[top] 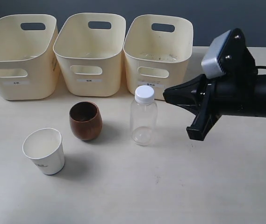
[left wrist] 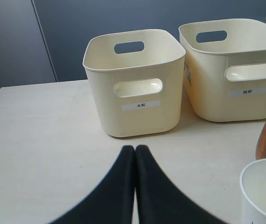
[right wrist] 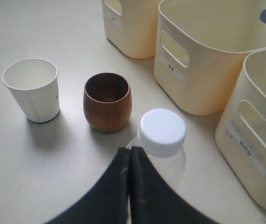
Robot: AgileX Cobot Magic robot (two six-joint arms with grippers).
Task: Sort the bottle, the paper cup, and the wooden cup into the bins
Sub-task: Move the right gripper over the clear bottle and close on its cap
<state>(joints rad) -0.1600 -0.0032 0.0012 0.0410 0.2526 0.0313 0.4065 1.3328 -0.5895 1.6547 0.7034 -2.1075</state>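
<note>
Pale cream table (top: 123,200) set against a dark grey-blue wall (top: 226,18).

Item 1, bottle (top: 143,122): upright on the table near its middle, clear, with the white cap (top: 145,94) screwed on. It stands in front of the right-hand bin (top: 170,65) and apart from it.

Item 2, wooden cup (top: 85,121): upright, mouth up, beside the bottle on the side toward the table's left edge. It is near the bottle but not touching, and stands in front of the middle bin (top: 100,60).

Item 3, paper cup (top: 44,150): upright, mouth up, nearer the table's front edge and further toward the left edge than the wooden cup. It is close to that cup but clear of it, and carries a small dark mark near its base. None of the three items is in a bin.

Bins (top: 89,46): three alike in a row along the table's far edge, set side by side, the left-hand bin (top: 11,56) nearest the far left corner. Each has oval handle cut-outs and a small white label (left wrist: 141,105) on its front wall, with dark printed characters.

Right gripper (top: 166,95): reaches in from the table's right edge, raised to about the height of the cap. Its jaws are pressed together and grasp nothing. The tips are just beside the cap, and the exterior view shows a narrow gap between them.

Left gripper (left wrist: 135,149): fingers clenched flat against each other, grasping nothing, pointing toward the left-hand bin.
</note>
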